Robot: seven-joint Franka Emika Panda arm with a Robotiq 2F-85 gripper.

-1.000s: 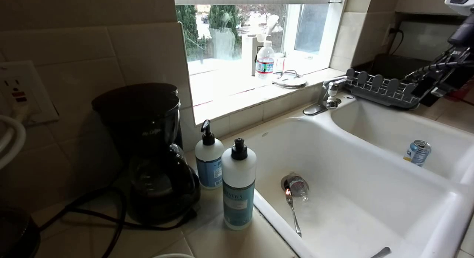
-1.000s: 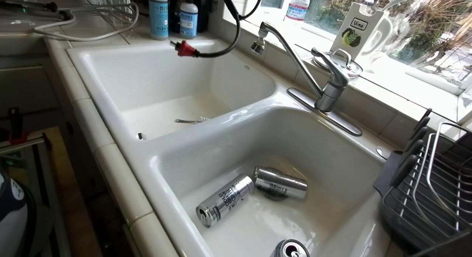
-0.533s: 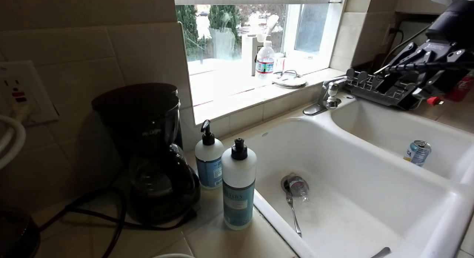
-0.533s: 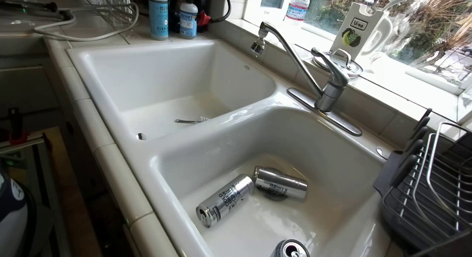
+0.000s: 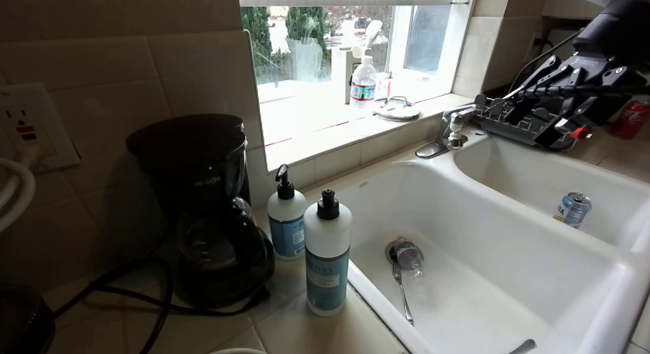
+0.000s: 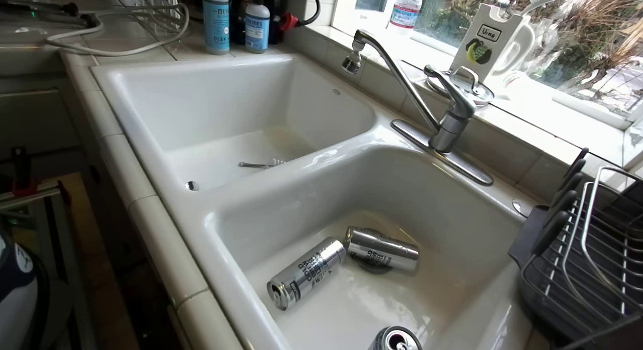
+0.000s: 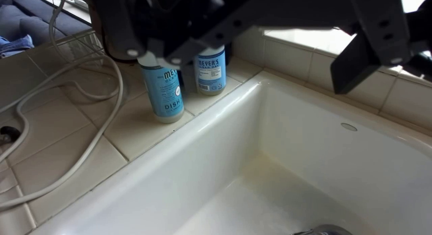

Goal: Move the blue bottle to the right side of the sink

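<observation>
The gripper [image 5: 530,130] hangs in the air at the upper right of an exterior view, its fingers spread well apart. There it hides part of the dish rack [image 5: 497,128]; how high it stands above the sink [image 5: 533,217] I cannot tell. A red plug [image 5: 580,134] shows just beside it. In the wrist view its dark parts reach down from the top and cover the upper end of the blue bottle [image 7: 165,90], with a white basin [image 7: 202,181] below.

The blue bottle stands upright on the counter [image 5: 284,318], just beside the sink rim, at the end away from the dish rack — well apart from the gripper in an exterior view. It has a black cap, a white upper body and a teal label. Near it stands the shorter pump bottle [image 5: 288,237], with a coffee maker [image 5: 188,146] further back; a white cable [image 7: 91,154] loops over the tiles.

In the basin next to the bottles, a metal utensil [image 5: 401,293] lies beside the metal drain strainer. The other basin [image 6: 442,204] holds two silver cans [image 6: 306,274] on their sides and — in an exterior view — a light-blue can [image 5: 574,209]. The faucet [image 6: 447,124] rises at the back. A water bottle [image 5: 363,87], a pot lid [image 5: 396,110] and a white container [image 6: 485,43] stand along the window sill [image 5: 325,140].
</observation>
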